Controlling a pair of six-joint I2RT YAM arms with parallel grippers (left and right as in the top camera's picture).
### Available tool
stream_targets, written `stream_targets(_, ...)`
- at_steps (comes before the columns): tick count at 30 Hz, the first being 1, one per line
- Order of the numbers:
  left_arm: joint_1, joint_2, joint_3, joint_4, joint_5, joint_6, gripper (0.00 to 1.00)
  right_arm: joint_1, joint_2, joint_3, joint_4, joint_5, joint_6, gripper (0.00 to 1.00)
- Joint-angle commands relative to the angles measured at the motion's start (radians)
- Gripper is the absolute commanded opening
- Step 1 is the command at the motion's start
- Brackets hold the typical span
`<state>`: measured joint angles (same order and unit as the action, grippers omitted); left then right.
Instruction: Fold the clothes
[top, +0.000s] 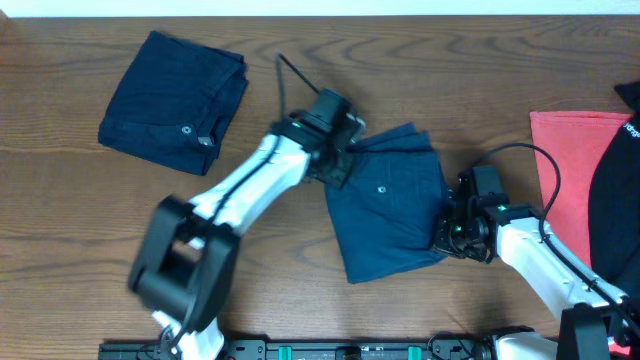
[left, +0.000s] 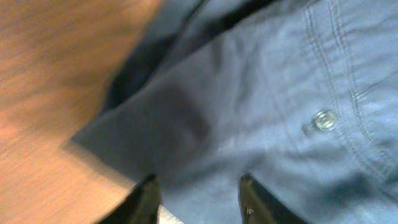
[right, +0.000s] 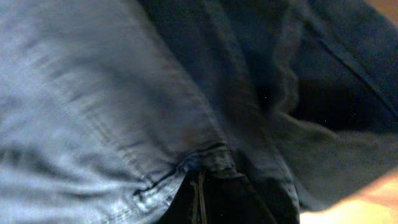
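A navy denim garment (top: 390, 215) lies partly folded at the table's middle, its silver button (top: 383, 187) facing up. A second navy denim piece (top: 175, 100) lies folded at the back left. My left gripper (top: 338, 152) is at the middle garment's upper left corner. In the left wrist view its fingers (left: 199, 200) are apart over the cloth (left: 249, 112), near the button (left: 324, 119). My right gripper (top: 450, 232) is at the garment's right edge. In the right wrist view its jaws (right: 199, 200) are closed on a fold of the denim (right: 93, 93).
A red cloth (top: 565, 170) lies at the right, with a black item (top: 620, 180) at the far right edge. A black cable (top: 292, 75) runs behind the left arm. Bare wooden table (top: 80, 230) lies at the front left.
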<state>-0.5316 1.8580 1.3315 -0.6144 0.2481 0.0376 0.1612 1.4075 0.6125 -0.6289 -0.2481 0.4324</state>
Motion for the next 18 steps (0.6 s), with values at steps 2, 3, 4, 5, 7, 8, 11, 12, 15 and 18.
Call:
stream_targets(2,0.014,-0.164,0.041,-0.104,0.026,-0.005,0.48,0.006,-0.085,0.061,0.013,-0.304,-0.22,0.01)
stream_targets(3,0.013,-0.178,0.04,-0.129,0.052,-0.005,0.48,0.007,-0.098,0.066,0.024,-0.343,-0.225,0.01)
stream_targets(4,0.008,-0.185,0.039,-0.147,0.08,-0.005,0.47,0.009,-0.11,0.066,0.04,-0.372,-0.225,0.01)
stream_targets(5,0.003,-0.187,0.037,-0.163,0.108,-0.005,0.41,0.015,-0.118,0.066,0.058,-0.395,-0.225,0.01)
stream_targets(7,-0.005,-0.179,0.017,-0.161,0.121,-0.004,0.33,0.034,-0.119,0.066,0.08,-0.397,-0.224,0.01)
stream_targets(8,-0.009,-0.172,0.003,-0.154,0.119,0.0,0.32,0.046,-0.117,0.065,0.089,-0.394,-0.224,0.02)
stream_targets(11,-0.01,-0.129,-0.041,-0.122,0.125,0.003,0.26,0.088,-0.1,0.059,0.111,-0.383,-0.225,0.04)
stream_targets(12,-0.009,-0.107,-0.061,-0.1,0.142,0.003,0.25,0.103,-0.089,0.057,0.117,-0.383,-0.226,0.05)
stream_targets(15,-0.01,-0.039,-0.104,-0.041,0.198,0.003,0.25,0.144,-0.043,0.053,0.114,-0.336,-0.227,0.07)
stream_targets(18,-0.009,0.033,-0.131,0.008,0.216,0.003,0.24,0.176,0.018,0.053,0.035,-0.175,-0.101,0.07)
